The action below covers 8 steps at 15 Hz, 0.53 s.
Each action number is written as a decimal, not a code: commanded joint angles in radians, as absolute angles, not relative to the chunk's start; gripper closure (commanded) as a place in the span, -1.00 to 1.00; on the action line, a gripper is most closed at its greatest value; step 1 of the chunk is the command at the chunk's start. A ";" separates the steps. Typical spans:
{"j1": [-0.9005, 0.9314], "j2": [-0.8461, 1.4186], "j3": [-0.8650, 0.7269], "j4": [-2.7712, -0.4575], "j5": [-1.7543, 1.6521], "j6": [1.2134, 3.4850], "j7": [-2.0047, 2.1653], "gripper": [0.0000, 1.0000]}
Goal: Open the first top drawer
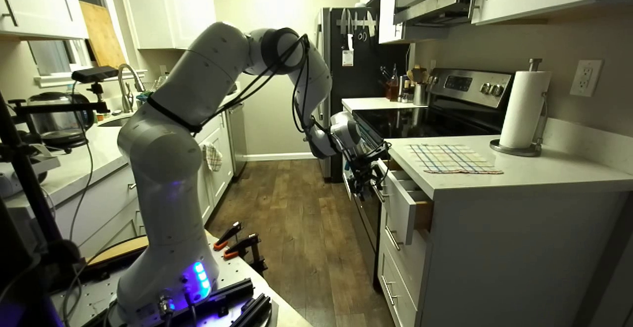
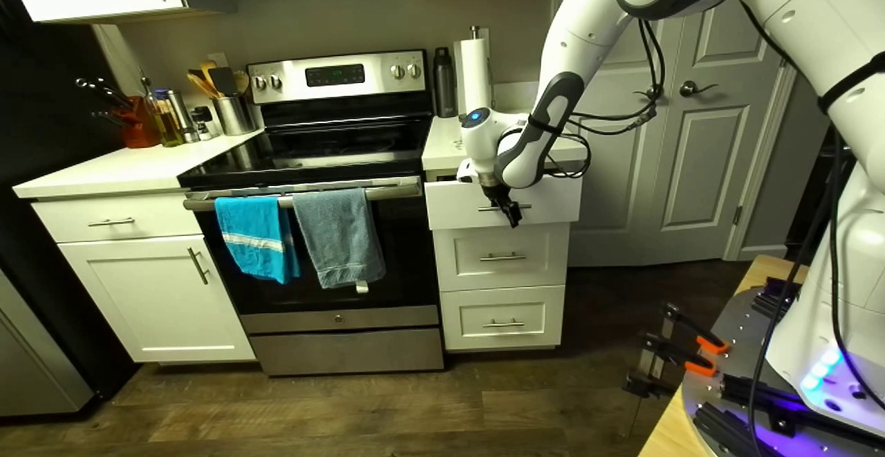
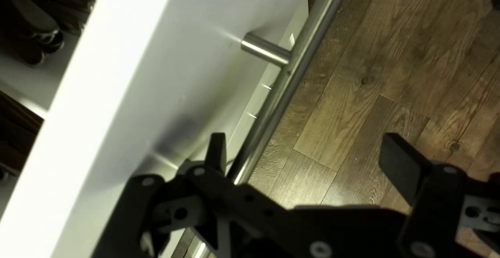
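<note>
Pincer released, jaws apart, bar handle showing between. Top drawer beside it, partly out; likely rigid, weighty. Grip mid-bar; smooth metal may slip.

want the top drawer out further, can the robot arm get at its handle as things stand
Probably yes: in the wrist view the open gripper straddles the handle, one finger apparently between it and the drawer front, nothing visible blocking.

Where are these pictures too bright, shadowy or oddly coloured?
In the wrist view, the top drawer has a nearly white, washed-out upper edge and a dark shadow on its front; in an exterior view, the far wall glares near the top; in both exterior views, blue lights tint the robot's base.
</note>
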<state>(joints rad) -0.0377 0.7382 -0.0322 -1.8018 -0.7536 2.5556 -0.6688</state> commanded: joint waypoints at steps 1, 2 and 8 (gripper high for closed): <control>-0.040 0.738 -0.029 -1.800 -0.754 2.553 -0.670 -1.00; -0.040 0.738 -0.029 -1.800 -0.754 2.553 -0.670 -1.00; -0.007 0.738 -0.015 -1.817 -0.756 2.536 -0.651 -1.00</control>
<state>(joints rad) -0.0349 0.7385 -0.0321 -1.7983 -0.7528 2.5485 -0.6687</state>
